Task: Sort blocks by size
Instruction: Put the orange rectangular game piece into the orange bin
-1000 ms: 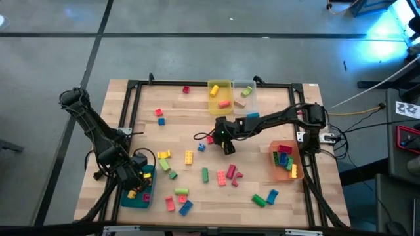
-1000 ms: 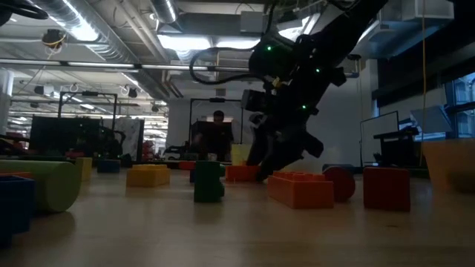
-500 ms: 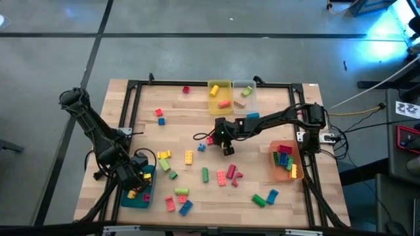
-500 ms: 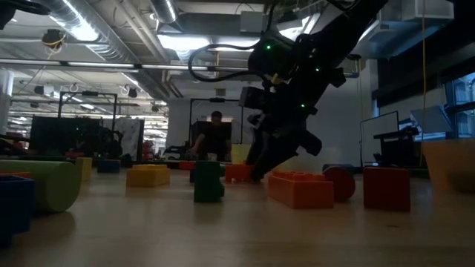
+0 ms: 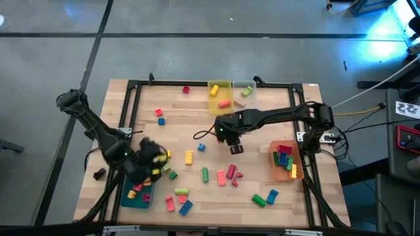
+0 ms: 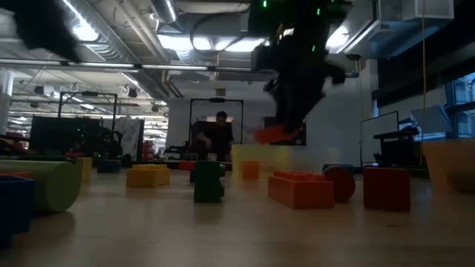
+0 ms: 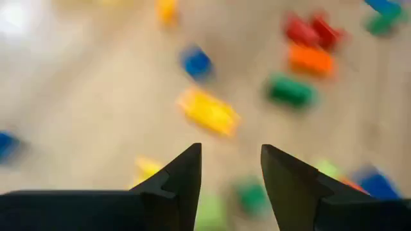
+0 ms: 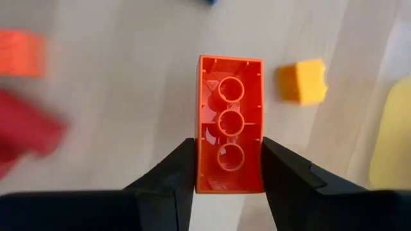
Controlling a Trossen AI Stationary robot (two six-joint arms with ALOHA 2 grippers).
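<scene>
We have bricks in four bins, yet many blocks (image 5: 205, 174) lie loose mid-tabletop (image 5: 177, 98). Our right pincer (image 8: 228, 168) grips an orange brick (image 8: 230, 131) lifted near the yellow bin (image 5: 220, 97). Our left pincer (image 7: 230, 174) hangs open, empty, by the teal bin (image 5: 138, 195). Free room remains at the far-left edge.

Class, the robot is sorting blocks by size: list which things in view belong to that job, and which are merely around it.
Part of the job:
- orange block, gripped by the right gripper above the table
- loose blocks, e.g. yellow block, green block
- teal bin, yellow bin, clear bin, orange bin
- left gripper, open, empty

Merely around:
- black frame
- person in the room behind
</scene>
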